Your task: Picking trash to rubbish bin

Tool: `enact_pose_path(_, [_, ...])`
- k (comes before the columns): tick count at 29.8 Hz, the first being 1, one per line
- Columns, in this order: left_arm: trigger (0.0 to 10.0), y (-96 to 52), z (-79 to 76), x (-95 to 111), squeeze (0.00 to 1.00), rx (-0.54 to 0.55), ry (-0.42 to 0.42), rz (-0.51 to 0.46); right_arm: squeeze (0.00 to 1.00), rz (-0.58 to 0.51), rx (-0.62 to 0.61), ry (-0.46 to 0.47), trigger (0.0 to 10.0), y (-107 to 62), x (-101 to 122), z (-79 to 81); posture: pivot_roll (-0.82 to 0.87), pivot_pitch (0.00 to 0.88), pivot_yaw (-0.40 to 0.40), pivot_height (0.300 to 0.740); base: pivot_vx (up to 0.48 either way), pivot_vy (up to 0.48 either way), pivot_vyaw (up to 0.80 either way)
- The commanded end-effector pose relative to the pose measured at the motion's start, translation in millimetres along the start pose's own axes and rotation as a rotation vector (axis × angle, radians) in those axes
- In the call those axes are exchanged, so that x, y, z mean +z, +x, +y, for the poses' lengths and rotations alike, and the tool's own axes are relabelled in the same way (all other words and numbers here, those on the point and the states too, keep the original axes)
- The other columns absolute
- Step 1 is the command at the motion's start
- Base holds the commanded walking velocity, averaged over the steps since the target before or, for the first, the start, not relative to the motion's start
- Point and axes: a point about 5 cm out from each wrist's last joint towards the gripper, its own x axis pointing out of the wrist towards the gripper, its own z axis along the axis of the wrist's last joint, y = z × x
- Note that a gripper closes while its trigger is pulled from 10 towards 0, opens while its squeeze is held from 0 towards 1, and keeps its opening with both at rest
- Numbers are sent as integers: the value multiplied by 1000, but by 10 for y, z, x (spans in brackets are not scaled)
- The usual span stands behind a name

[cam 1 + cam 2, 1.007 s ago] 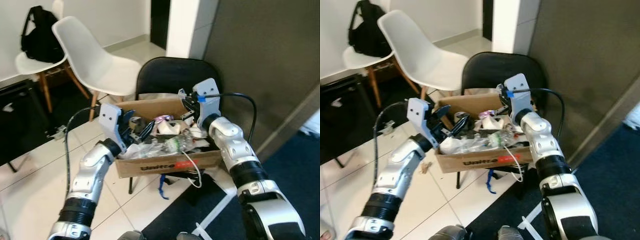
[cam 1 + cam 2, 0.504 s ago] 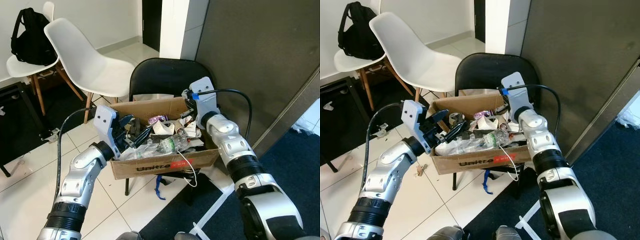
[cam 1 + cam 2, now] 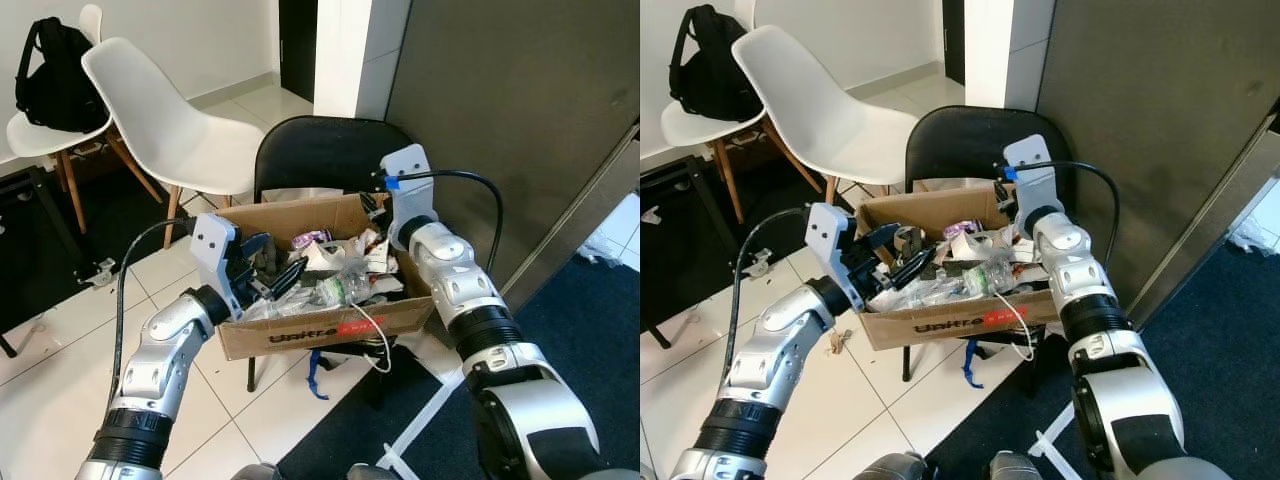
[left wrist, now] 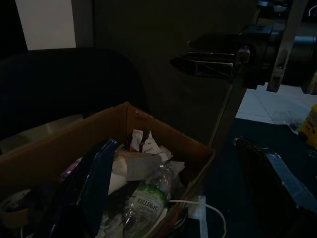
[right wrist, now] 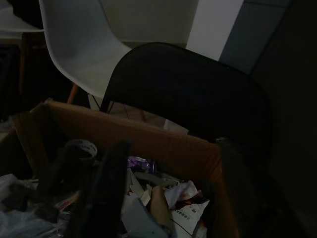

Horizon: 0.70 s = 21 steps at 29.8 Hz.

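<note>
Item: cardboard box of trash, mid-frame, resting on a black chair.

Contents: crumpled paper, clear plastic bottle, tape roll, white cable hanging over the front wall.

I judge it all light. The paper is soft and will crush; the bottle is slick and springy, best taken across the body near the label.

Left claw: at the box's left end, fingers apart over the trash, nothing clamped.

Right claw: at the back right corner; I cannot tell its state.
</note>
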Motion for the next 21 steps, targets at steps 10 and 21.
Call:
enact_pose_path(10, [10000,52,19,21,0,40,2,-9,620,-55,29,90,10000,-45,9,-41,5,0,-40,740,0,0,0])
enact_pose_path(21, [10000,464,-57,64,0,103,-159,-83,0,-151,93,253,10000,-277,-111,-115,-2,0,-47,740,0,0,0])
